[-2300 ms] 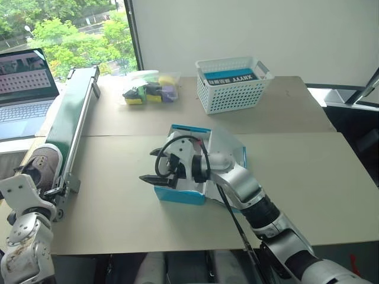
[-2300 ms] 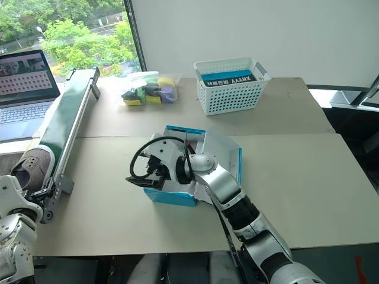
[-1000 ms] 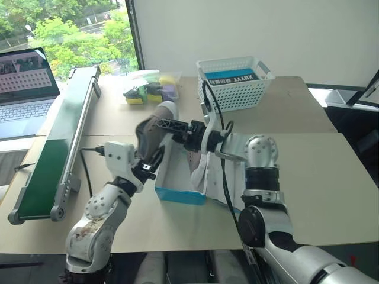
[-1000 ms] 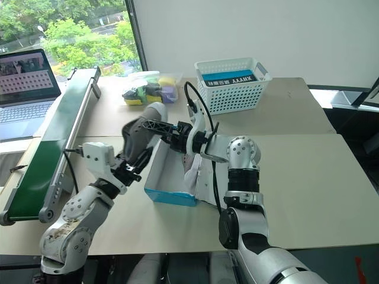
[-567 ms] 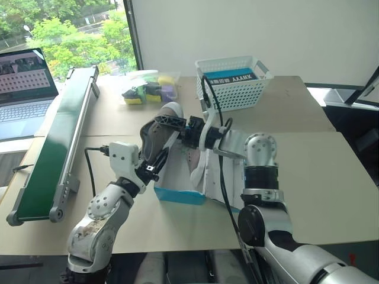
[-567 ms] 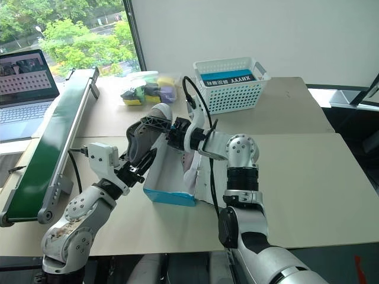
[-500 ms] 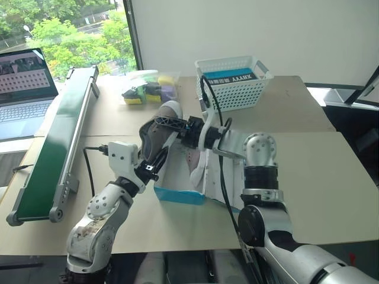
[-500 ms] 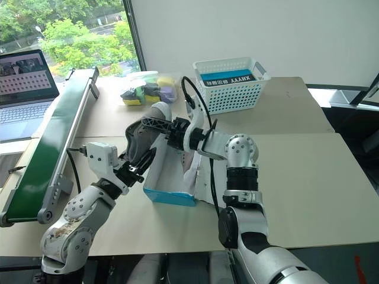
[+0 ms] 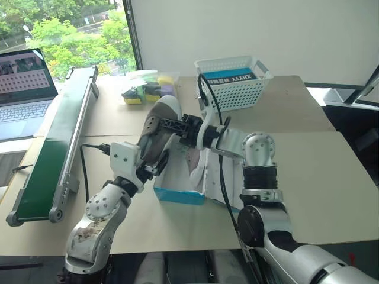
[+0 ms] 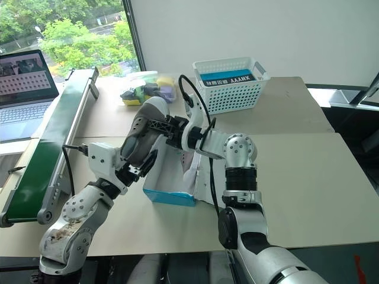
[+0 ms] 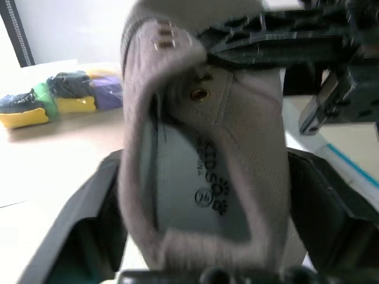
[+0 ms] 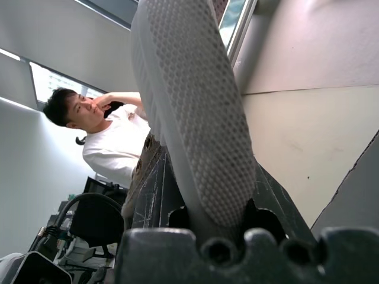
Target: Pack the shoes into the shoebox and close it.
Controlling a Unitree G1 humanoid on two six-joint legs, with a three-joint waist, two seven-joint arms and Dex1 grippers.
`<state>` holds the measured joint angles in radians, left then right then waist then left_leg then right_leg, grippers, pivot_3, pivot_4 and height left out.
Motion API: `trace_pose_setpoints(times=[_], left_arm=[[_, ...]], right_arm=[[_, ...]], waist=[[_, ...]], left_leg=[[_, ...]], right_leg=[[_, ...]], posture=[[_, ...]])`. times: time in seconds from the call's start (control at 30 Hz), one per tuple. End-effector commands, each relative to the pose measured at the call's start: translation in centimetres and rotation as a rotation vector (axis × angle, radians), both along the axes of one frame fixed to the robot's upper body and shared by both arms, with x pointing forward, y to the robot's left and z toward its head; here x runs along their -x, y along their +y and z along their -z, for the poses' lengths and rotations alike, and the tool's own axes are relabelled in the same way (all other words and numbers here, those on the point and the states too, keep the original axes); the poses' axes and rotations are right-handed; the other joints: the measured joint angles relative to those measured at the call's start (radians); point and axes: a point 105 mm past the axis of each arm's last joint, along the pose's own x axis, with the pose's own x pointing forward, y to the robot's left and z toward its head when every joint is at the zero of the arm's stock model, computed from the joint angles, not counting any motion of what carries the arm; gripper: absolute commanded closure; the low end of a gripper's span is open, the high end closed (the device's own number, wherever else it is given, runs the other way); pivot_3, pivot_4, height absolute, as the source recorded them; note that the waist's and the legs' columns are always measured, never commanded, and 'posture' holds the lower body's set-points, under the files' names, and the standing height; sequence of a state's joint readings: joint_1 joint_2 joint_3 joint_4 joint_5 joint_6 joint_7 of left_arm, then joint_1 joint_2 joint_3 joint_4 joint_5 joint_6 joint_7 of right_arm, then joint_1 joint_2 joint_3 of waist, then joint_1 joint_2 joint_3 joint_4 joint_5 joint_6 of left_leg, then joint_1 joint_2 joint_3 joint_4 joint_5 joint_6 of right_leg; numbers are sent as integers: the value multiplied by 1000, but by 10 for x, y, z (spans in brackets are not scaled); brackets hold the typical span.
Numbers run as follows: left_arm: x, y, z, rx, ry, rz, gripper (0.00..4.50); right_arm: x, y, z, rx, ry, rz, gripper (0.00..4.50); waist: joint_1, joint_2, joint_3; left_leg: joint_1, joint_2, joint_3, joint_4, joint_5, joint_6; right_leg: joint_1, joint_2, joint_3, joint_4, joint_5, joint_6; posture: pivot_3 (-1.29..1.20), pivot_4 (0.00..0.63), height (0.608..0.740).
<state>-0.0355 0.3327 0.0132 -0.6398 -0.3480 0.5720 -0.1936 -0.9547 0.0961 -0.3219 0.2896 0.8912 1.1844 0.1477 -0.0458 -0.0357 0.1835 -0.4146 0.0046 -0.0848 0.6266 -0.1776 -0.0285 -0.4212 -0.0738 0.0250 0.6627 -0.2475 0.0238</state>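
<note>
Sneaker [image 9: 155,133] held in the air between both arms, above the near-left corner of the shoebox [image 9: 179,194]; toe up and away, heel down toward the left gripper [image 9: 155,170]. Heel end is partly masked by that gripper; the left wrist view looks straight into the shoe's opening, showing grey-beige woven upper, brass-coloured eyelets and a printed insole. Left fingers stand wide on either side of the heel, not pressing it.

Right gripper [image 9: 172,125] is clamped across the midfoot, jaws narrow, one finger on the upper and one on the sole. Right wrist view shows the sole [image 12: 195,112]: pale, finely dimpled rubber, curved edge, cut off at the top.

Shoebox interior is partly hidden by the held sneaker and the grippers; blue cardboard wall and white lining are visible, lid open toward the right. Second sneaker inside cannot be made out clearly.

Behind on the table [image 9: 308,177]: white plastic lattice basket [image 9: 232,83] and clear bag [image 9: 145,89] of small yellow, purple and black items. Green conveyor [image 9: 56,139] along the left edge, laptop [image 9: 23,89] cut off at the frame edge. Person [image 12: 112,136] in white shirt shows in the right wrist view.
</note>
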Motion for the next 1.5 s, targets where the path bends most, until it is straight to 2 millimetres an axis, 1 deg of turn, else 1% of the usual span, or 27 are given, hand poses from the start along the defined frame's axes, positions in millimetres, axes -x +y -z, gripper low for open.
trace_pose_setpoints(times=[0.03,0.07,0.13,0.2,0.3,0.37,0.47,0.57,0.67,0.73,0.8,0.87,0.93,0.97,1.0,1.03,1.1,1.13,1.23,1.3,1.37,1.47,1.5], left_arm=[[8,-3,-6,-28,-31,52,152],[9,-2,-6,-30,-34,53,152],[14,6,-4,-59,-22,57,152],[18,13,-3,-79,-11,55,152],[19,23,2,-103,8,36,152],[19,24,2,-104,10,32,152],[19,24,1,-101,7,29,152],[18,23,1,-100,7,29,152],[17,22,2,-100,9,28,152],[17,22,2,-95,9,28,152],[17,20,2,-94,9,30,152],[16,20,3,-94,10,30,152],[17,21,4,-94,12,26,152],[17,21,5,-95,14,24,152],[17,22,6,-94,15,21,152],[17,22,6,-95,16,20,152],[17,22,7,-96,17,18,122],[17,22,8,-97,17,18,122],[17,21,9,-99,18,17,122],[17,21,9,-101,18,17,122],[17,21,9,-101,17,18,122],[16,21,9,-101,17,20,122],[16,21,10,-102,17,21,122]], right_arm=[[-1,14,-31,-53,-60,39,3992],[-4,11,-30,-38,-56,59,3992],[-11,-3,-22,89,-52,113,3992],[-13,-15,-15,182,-30,132,3992],[-7,-26,-2,300,20,108,3992],[-3,-31,4,351,26,93,3992],[-1,-39,22,428,78,88,3992],[1,-40,42,513,115,81,3992],[3,-32,64,598,132,61,3992],[-1,-33,88,697,148,83,3992],[-2,-32,98,751,115,67,3992],[-1,-28,101,777,82,36,3992],[-4,-24,100,785,73,26,3992],[-6,-22,96,784,60,25,3992],[-8,-20,92,784,49,27,3992],[-10,-19,89,782,42,31,3992],[-14,-18,84,772,35,43,3065],[-15,-17,78,750,33,54,2852],[-15,-12,59,700,17,54,1858],[-14,-9,48,671,11,48,1062],[-14,-8,30,616,-7,51,438],[-13,-10,7,560,-47,62,438],[-12,-13,-4,533,-84,63,438]], waist=[[1,0,0],[1,0,0],[0,0,0],[-3,1,1],[3,1,1],[4,2,1],[3,2,1],[3,2,1],[-2,2,1],[-6,2,1],[-6,2,1],[-5,1,0],[-5,1,0],[-7,1,0],[-8,1,0],[-9,1,0],[-9,2,0],[-8,2,0],[-7,2,0],[-3,3,1],[0,3,1],[2,3,1],[2,3,1]], left_leg=[[0,0,0,0,0,0],[0,0,0,0,0,0],[0,0,0,0,0,0],[0,0,0,0,0,0],[0,1,1,-1,0,0],[0,0,1,-1,0,0],[-1,0,1,-1,0,0],[-1,0,1,-1,0,0],[-1,0,1,-1,0,1],[-1,0,2,-1,0,1],[0,1,2,-1,0,1],[2,1,2,-1,0,1],[5,1,2,-1,0,1],[10,2,2,-1,0,1],[13,4,3,-1,0,1],[14,5,3,-1,-1,1],[15,8,3,-1,-1,1],[15,10,3,-1,-1,1],[14,13,3,-2,-1,1],[11,13,3,-3,-1,1],[7,13,3,-3,-1,1],[-1,12,3,-2,-1,1],[-2,12,3,-2,-1,2]], right_leg=[[0,0,0,0,0,0],[0,0,0,0,0,0],[0,0,0,0,0,0],[-1,0,0,0,0,0],[-1,0,1,0,0,0],[-1,0,1,-1,0,0],[-1,0,1,-2,0,0],[0,0,1,-2,0,0],[0,0,1,-2,0,0],[-1,0,2,-1,0,0],[-1,1,2,-1,0,0],[1,1,2,-1,0,0],[5,1,2,-2,0,0],[9,1,2,-4,-1,1],[13,3,2,-7,-4,6],[15,5,2,-8,-4,7],[16,8,2,-11,-3,5],[16,10,2,-12,-2,4],[15,13,2,-13,0,2],[12,13,3,-13,3,-3],[8,13,3,-13,4,-4],[-1,13,4,-12,5,-4],[-1,13,4,-12,5,-4]], posture=[[0,150,731],[0,150,731],[0,150,731],[0,150,731],[0,150,731],[0,150,731],[0,150,731],[0,150,731],[0,150,731],[0,150,731],[0,150,731],[0,150,731],[0,150,731],[0,150,731],[0,150,731],[0,150,731],[0,150,731],[0,150,731],[0,150,731],[0,150,731],[0,150,731],[0,150,731],[0,150,731]])
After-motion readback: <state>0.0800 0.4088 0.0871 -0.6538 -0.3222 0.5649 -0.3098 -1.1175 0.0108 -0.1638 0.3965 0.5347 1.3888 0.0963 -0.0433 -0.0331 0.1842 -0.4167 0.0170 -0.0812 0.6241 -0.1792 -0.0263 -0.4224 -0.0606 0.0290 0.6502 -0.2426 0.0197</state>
